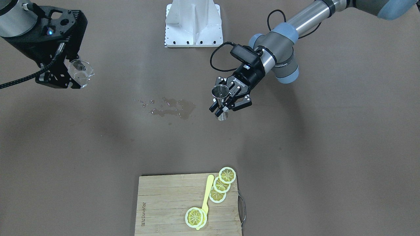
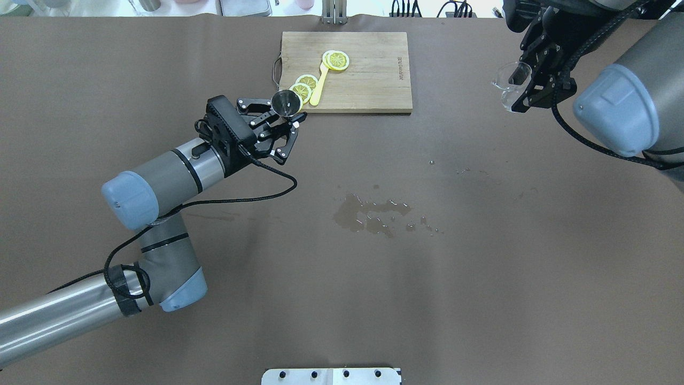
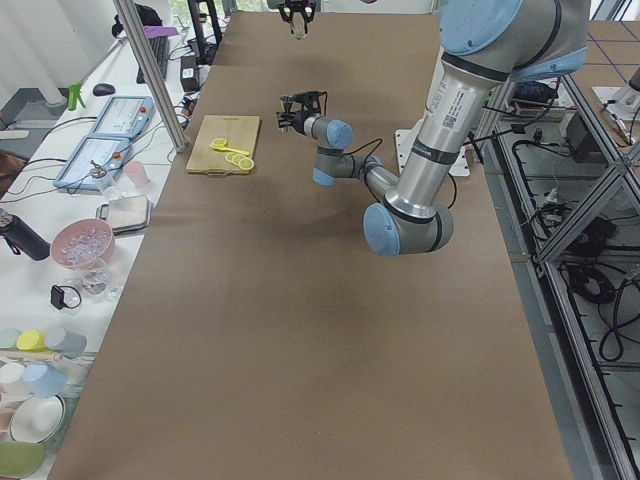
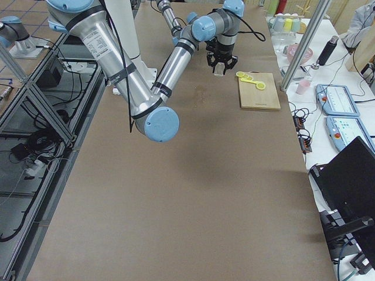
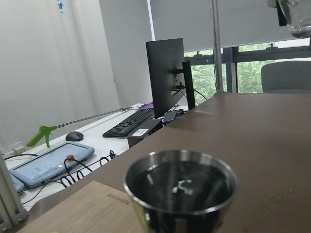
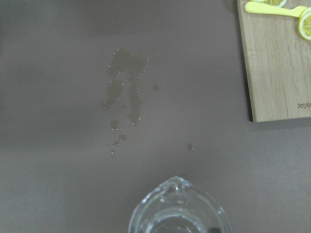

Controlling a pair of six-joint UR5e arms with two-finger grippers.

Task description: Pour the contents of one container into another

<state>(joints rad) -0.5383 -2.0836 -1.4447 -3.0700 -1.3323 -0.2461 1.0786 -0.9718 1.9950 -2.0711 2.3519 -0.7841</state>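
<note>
Front view: you see the left gripper point(image 1: 226, 105) closed tight on a metal cup point(image 1: 220, 91), upright above the worktop point(image 1: 295, 164).
Overhead view: the right gripper point(image 2: 521, 88) is closed on a glass cup point(image 2: 507, 84), well apart; a puddle point(image 2: 368, 211) lies between.
Left wrist view: the metal cup's rim is up close.
Right wrist view: the glass cup's spout points toward the puddle.

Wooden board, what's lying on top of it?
Three overlapping lemon slices lie in a row on the wooden board, beside a yellow utensil. Another slice covers one end of the utensil, so that end's shape is hidden.
</note>
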